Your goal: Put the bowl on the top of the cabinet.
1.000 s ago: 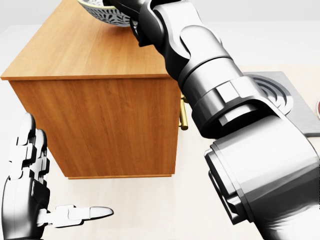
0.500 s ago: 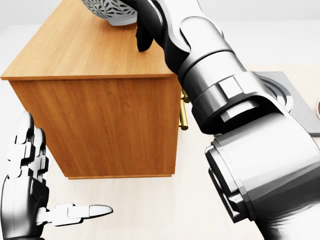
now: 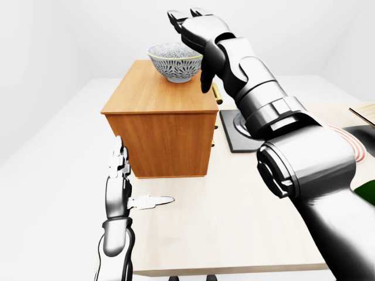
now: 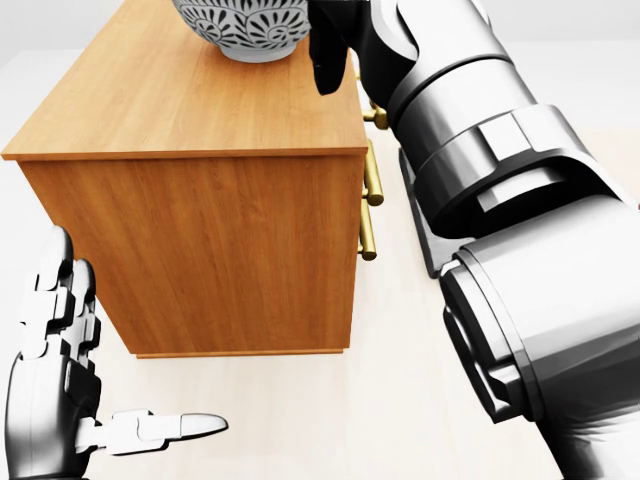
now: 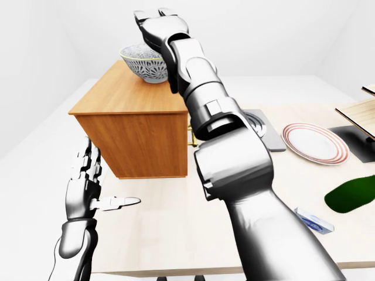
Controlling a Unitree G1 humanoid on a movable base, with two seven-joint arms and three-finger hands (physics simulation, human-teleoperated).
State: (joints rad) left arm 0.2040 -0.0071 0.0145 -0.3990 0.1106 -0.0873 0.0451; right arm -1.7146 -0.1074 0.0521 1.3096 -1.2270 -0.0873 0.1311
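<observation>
right hand (image 3: 190, 26) is held open, empty, just beside patterned white ceramic bowl (image 3: 174, 63) seated on wooden cabinet (image 3: 158, 93); clean withdrawal is advised, rim not to be clipped.

The pale wooden desk (image 5: 176, 234) carries a wooden cabinet (image 3: 161, 132) toward its left in the right-eye view. To the right lie a grey square slab (image 5: 266, 132), a white plate with red rings (image 5: 316, 143), a dark mat (image 5: 357, 137), a green shape (image 5: 351, 196) and a small blue-and-white packet (image 5: 313, 221).
</observation>
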